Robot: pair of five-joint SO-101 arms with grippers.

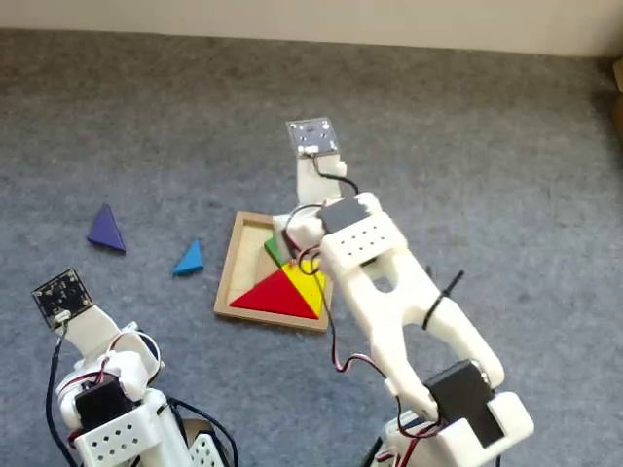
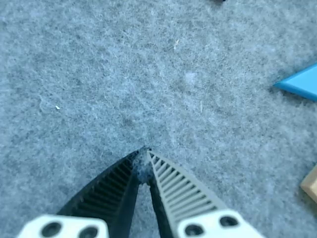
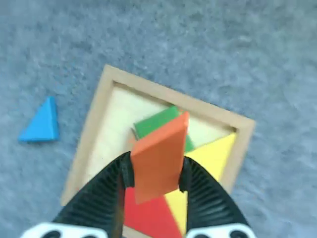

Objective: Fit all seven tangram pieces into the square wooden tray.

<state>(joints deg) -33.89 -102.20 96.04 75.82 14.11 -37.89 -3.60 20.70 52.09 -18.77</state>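
Right fingers (image 3: pixel 101 193) around orange piece (image 3: pixel 157 161), above wooden tray (image 3: pixel 198 110).

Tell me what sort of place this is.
Probably an indoor robot workbench or hobby lab: a grey carpeted surface, a left arm and right arm side by side, and a wooden tray holding coloured puzzle pieces.

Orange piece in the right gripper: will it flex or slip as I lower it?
Probably rigid: the orange piece shows straight edges while pinched by the right gripper. Its smooth faces may let it pivot. Being flat, it should settle in the wooden tray, not roll.
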